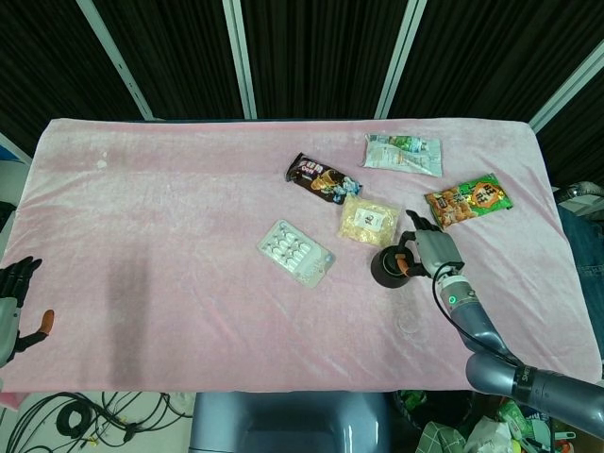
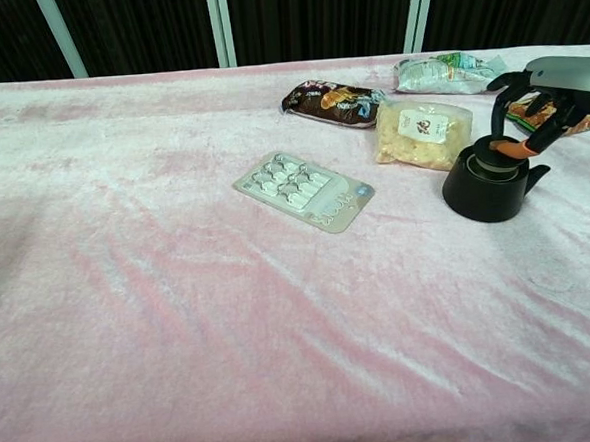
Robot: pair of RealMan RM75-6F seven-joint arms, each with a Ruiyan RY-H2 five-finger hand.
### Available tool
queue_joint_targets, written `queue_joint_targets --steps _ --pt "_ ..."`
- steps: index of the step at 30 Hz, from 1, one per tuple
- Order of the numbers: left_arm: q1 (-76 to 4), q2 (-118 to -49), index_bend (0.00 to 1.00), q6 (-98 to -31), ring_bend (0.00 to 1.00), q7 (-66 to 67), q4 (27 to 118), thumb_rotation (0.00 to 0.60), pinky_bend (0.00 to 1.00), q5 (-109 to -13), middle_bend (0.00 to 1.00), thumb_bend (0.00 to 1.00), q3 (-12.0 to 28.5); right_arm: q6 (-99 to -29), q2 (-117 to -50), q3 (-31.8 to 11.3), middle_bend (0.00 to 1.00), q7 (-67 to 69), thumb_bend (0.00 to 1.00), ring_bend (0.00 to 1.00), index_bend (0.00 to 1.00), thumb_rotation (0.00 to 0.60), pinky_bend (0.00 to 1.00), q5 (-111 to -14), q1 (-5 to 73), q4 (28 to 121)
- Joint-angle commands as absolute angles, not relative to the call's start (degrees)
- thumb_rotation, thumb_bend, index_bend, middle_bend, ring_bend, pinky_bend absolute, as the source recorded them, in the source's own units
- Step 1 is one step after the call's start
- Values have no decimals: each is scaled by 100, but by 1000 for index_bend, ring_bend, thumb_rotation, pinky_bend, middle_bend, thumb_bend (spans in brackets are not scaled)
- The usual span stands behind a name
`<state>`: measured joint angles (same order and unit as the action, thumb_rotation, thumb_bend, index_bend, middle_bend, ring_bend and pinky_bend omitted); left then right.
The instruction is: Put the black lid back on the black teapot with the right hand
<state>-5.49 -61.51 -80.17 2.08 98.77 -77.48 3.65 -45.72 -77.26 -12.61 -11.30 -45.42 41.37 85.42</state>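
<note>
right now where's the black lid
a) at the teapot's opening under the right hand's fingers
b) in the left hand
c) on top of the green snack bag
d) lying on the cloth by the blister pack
a: in the chest view the black lid sits at the top opening of the black teapot, with the right hand reaching down over it and its fingertips at the lid's rim.

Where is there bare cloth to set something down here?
Bare: the whole stretch left of the blister pack, and the front strip below it. Crowded: the snack packets around the black teapot and the right hand.
</note>
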Motion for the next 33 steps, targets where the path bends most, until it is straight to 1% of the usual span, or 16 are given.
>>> queue_joint_targets --steps 1,30,31,33 --pt "-549 -6153 60 -8016 0 216 9881 600 0 -7732 26 440 370 -4562 -7751 -1247 8 -1115 358 80 642 600 157 -4559 4147 8518" --pt "-559 -6151 60 -8009 0 197 9890 600 0 -7712 26 440 385 -4451 -7985 -1114 7 -1044 356 78 640 600 157 -4514 4214 8273" --pt "-561 -6152 61 -8005 0 204 9888 600 0 -7715 26 440 381 -4447 -7985 -1099 6 -1050 349 75 628 600 157 -4515 4214 8266" --pt "-562 -6153 60 -8006 0 210 9886 600 0 -7718 26 440 380 -4452 -7985 -1086 3 -1054 320 66 566 600 157 -4508 4213 8262"
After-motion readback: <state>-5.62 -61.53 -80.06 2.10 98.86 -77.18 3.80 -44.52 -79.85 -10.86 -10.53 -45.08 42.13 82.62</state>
